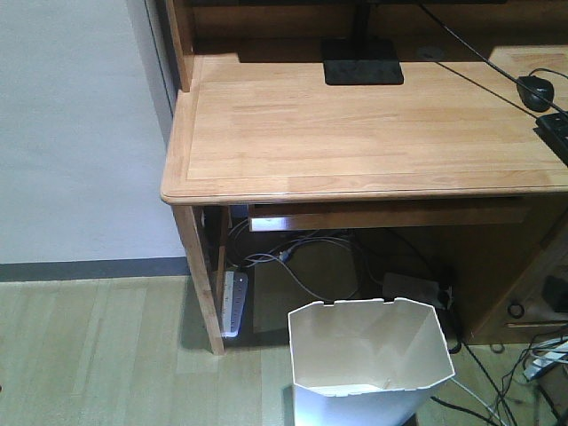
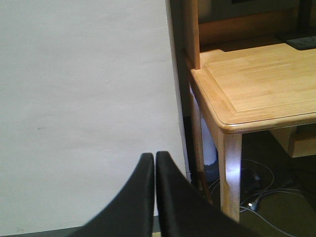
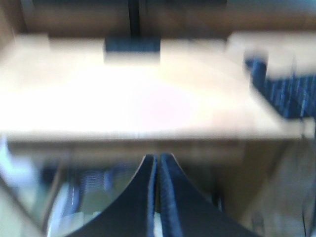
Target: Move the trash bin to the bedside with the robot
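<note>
The trash bin (image 1: 368, 355) is standing upright on the pale wood-grain floor (image 1: 89, 355) at 5 o'clock in the front view, just before the knee opening of the desk (image 1: 355, 133). Its plastic is showing white outside and cream inside. The wide angular rim is narrowing downward through flat facets, and the lower body is running out of view.

The desk is showing light jointed planks with a rounded edge. A flat black monitor base (image 1: 362, 62) is sitting at 12 o'clock on it, with a black mouse (image 1: 535, 91) and a keyboard (image 1: 555, 133) at 2 o'clock. A white power strip (image 1: 235, 302) is lying at 9 o'clock from the bin, beside the desk leg, among loose cables (image 1: 302, 262).

The left gripper (image 2: 155, 154) is hanging before a white wall (image 2: 84, 98) with its smooth black jaws pressed together. The right gripper (image 3: 159, 157), in a blurred view, is facing the desk front, jaws likewise together.
</note>
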